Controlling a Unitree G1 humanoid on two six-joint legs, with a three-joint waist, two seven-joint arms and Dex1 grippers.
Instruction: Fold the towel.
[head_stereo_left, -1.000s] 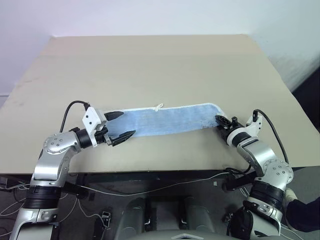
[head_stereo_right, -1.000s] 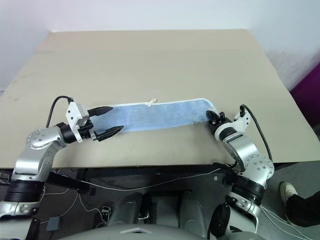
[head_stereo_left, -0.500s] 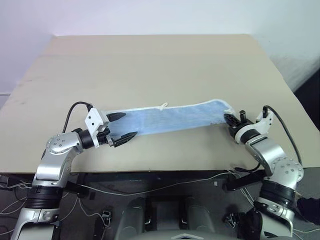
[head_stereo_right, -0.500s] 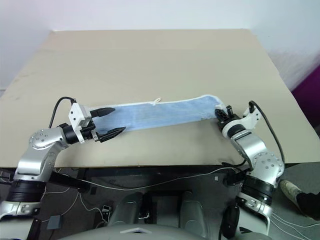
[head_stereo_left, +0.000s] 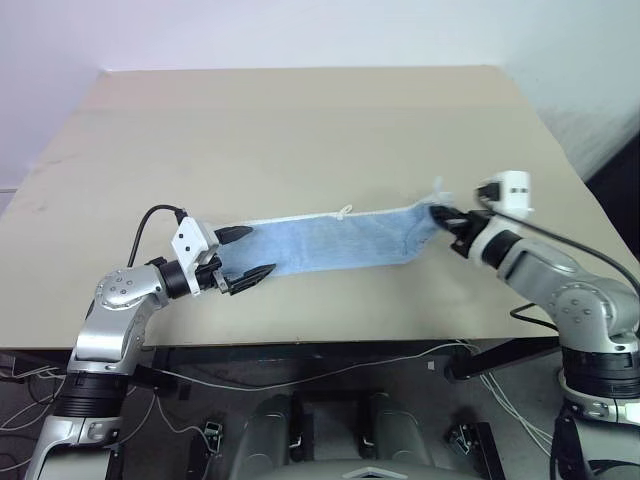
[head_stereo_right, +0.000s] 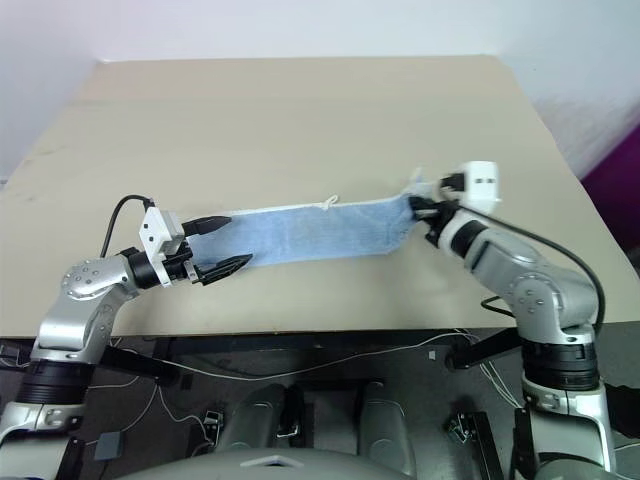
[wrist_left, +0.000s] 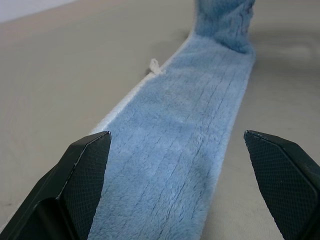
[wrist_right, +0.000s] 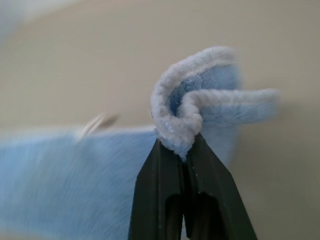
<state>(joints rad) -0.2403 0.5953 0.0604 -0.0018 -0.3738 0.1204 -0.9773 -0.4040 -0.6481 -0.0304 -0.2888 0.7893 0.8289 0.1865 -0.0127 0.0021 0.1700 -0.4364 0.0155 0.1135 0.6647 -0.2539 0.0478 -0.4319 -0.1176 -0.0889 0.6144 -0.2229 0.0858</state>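
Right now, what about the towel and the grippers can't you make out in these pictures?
- Towel: its left end, hidden under the open left gripper in the eye views, cut off by the edge in the left wrist view.
- Pinched end: bunched in the shut right gripper, so its corner shape is unclear.
- Loop tag: blurred in the right wrist view.

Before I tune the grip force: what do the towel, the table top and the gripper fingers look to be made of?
Towel: soft light-blue terry, short fuzzy pile with stitched lines and white edging; it bunches where the right gripper pinches it. Table: smooth matte beige board, probably laminate, with no visible grain. Left gripper fingers: black, seemingly hard plastic, with finely dotted pads.
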